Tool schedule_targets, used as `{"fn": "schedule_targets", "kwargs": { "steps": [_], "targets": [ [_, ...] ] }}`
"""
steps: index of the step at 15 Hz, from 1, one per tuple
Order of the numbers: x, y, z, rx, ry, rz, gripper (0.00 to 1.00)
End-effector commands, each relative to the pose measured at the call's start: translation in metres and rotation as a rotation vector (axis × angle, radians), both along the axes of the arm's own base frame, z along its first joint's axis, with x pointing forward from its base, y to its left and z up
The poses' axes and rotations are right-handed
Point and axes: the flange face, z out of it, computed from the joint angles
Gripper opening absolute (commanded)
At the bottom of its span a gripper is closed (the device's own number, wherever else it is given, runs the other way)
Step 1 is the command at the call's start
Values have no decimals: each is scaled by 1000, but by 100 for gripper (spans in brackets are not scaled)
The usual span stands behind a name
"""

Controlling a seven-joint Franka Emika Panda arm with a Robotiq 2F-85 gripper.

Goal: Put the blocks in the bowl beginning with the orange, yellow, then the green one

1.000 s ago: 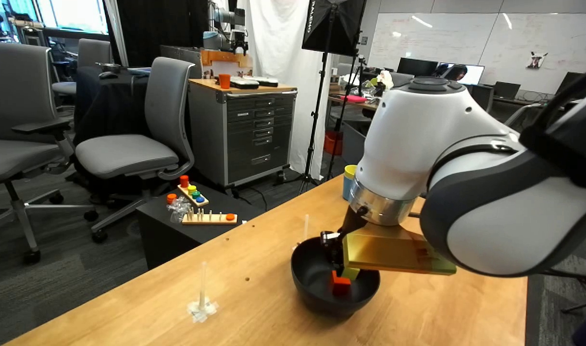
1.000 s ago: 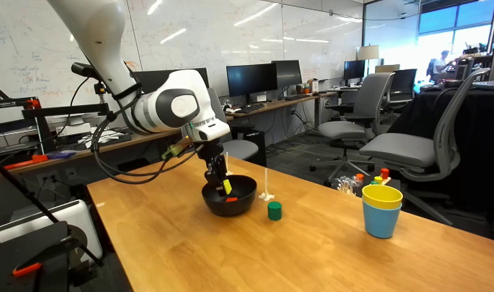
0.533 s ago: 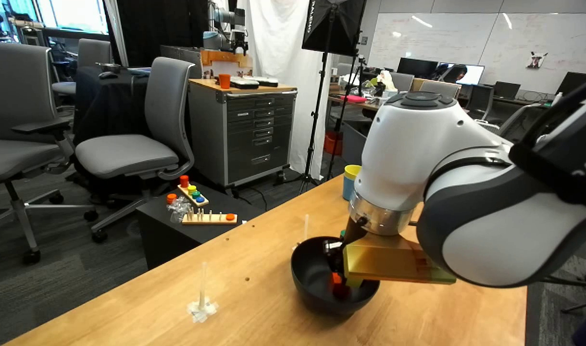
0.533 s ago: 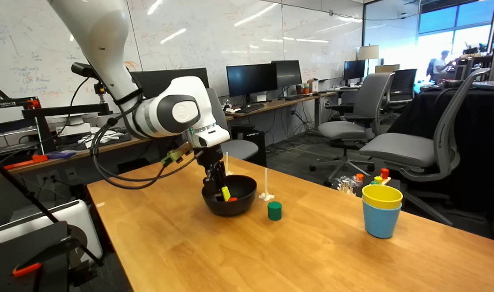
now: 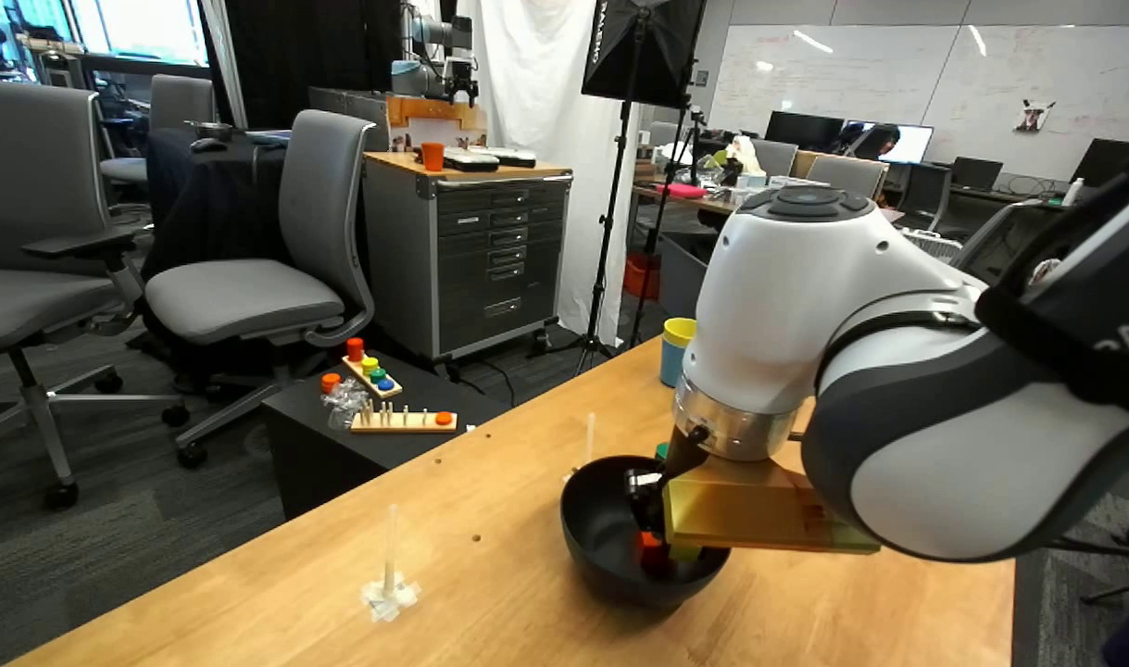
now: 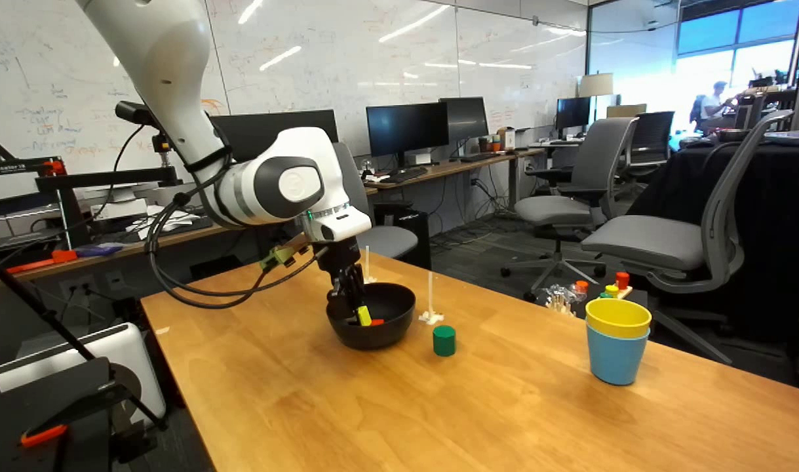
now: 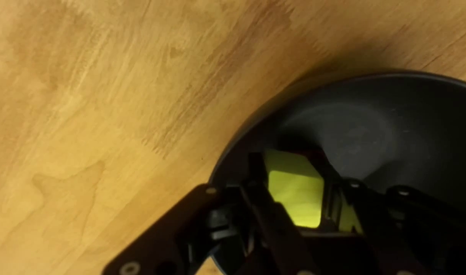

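In an exterior view the bowl (image 5: 601,533) carries the orange block (image 5: 652,553) inside, and a patch of the yellow block (image 5: 685,553) shows right beside it, within the rim. So the second step, putting in yellow, looks nearly done: by my judgement it is already being let go.

In an exterior view the green block (image 6: 444,341) stands on the worktop (image 6: 504,406), outside the bowl and inward of the long far edge; the yellow block is tilted within the bowl, touching the orange block or just beside it, I cannot tell which. The next move probably calls for finishing the release, a straight lift past the rim, then a trip to the green block.

In the wrist view the pincer (image 7: 295,185) is opening around the yellow block, letting it go near the bowl's wall. Whether the underside meets the bowl's floor does not show.
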Motion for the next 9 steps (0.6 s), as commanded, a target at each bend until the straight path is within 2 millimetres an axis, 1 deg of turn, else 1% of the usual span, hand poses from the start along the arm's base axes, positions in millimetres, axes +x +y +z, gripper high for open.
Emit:
{"fn": "schedule_targets", "kwargs": {
  "steps": [1,3,4,7,9],
  "targets": [
    [8,3,6,-2,2,-20,71],
    [9,4,7,-1,1,-21,88],
    [9,4,8,0,0,-22,94],
    [12,3,16,5,-11,-22,100],
    [15,2,25,14,-20,-25,100]
  ]
}}
